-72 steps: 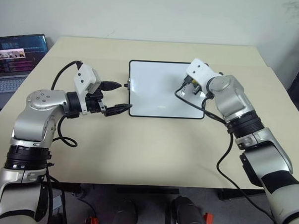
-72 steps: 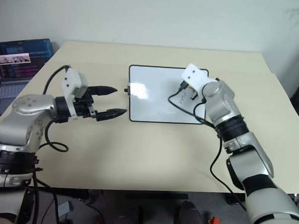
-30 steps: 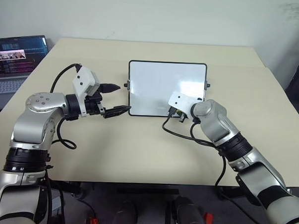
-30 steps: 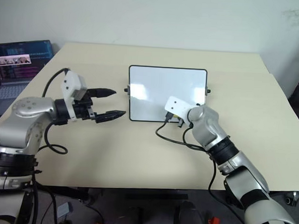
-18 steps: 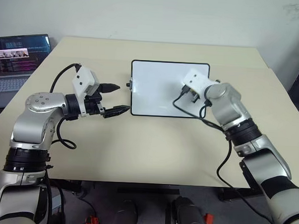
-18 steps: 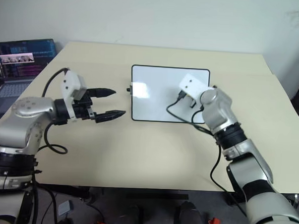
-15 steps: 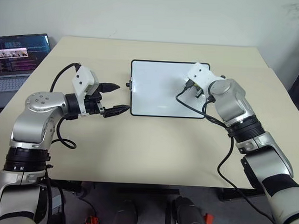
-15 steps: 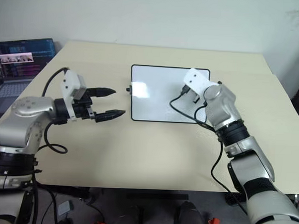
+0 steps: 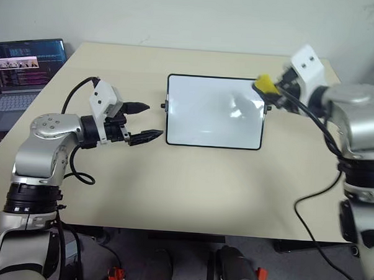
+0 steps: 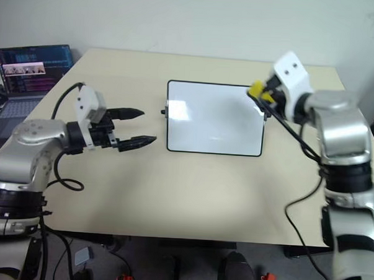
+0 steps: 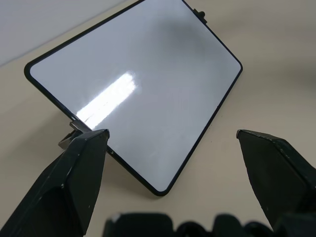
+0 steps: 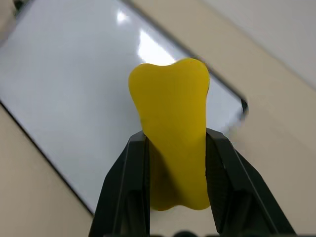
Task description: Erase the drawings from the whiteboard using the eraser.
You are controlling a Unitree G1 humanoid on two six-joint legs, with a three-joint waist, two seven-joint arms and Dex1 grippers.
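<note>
- A laptop (image 9: 23, 71) sits off the table's far left corner, well left of the whiteboard, its lid open and its screen lit.
- The table (image 9: 191, 183) is a pale beige top; the whiteboard lies flat on it, a little toward the far side.
- The left gripper (image 9: 144, 121) hovers just beside the whiteboard's left edge, pointing at it almost level. Its two black fingers (image 11: 74, 182) are spread wide with nothing between them; in the left wrist view the whiteboard's near left corner shows through the gap.
- A small black knob (image 9: 164, 105) sticks out of the whiteboard's left edge, between that edge and the upper left fingertip.
- The whiteboard (image 9: 214, 112) has a thin black frame with rounded corners. Its glossy white face carries soft light reflections, and no marker lines of the drawings can be made out on it in any view.
- The eraser (image 9: 265, 85), a yellow block, is up off the whiteboard, above its far right corner. Its black part shows as a thin dark strip along the underside.
- The right gripper (image 12: 173, 163) is clamped on the eraser, one black finger (image 12: 129, 187) pressing each side so that the yellow body bulges beyond the tips. It hangs above the whiteboard's right edge, pointing down and toward the whiteboard's middle.
- A black cable (image 9: 321, 130) loops along the right arm, to the right of the whiteboard.
</note>
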